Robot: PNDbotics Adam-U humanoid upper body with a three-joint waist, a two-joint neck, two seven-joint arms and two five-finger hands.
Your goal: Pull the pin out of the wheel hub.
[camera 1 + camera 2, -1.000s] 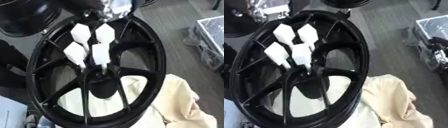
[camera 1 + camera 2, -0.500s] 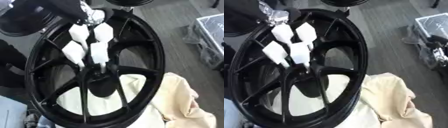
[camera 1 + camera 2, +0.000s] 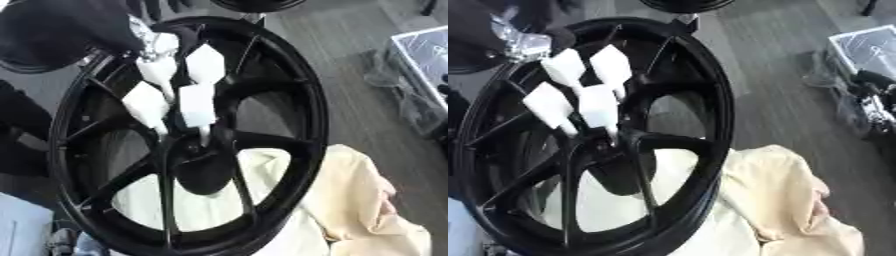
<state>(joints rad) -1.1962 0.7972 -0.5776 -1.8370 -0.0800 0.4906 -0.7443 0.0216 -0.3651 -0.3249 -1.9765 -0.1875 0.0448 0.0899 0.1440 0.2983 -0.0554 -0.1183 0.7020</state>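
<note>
Across the middle of both views a large black wheel hub [image 3: 289,100] is lying tilted, its spokes running into a dark centre. Under its lower right edge a cream cloth [image 3: 359,200] is spreading out over the grey floor [image 3: 780,75], and pale cloth is showing through the gaps between the lower spokes. At the right edge a clear-wrapped box [image 3: 868,55] is sitting well apart from the wheel. Four white pins [image 3: 198,105] are standing up from the centre of the hub, clustered close together, their flat white heads pointing up and to the left. From the upper left the robot's left hand [image 3: 144,37] is reaching in, black with silver parts, above the head of the top-left pin [image 3: 160,70]; its fingers are not curling round that pin.
</note>
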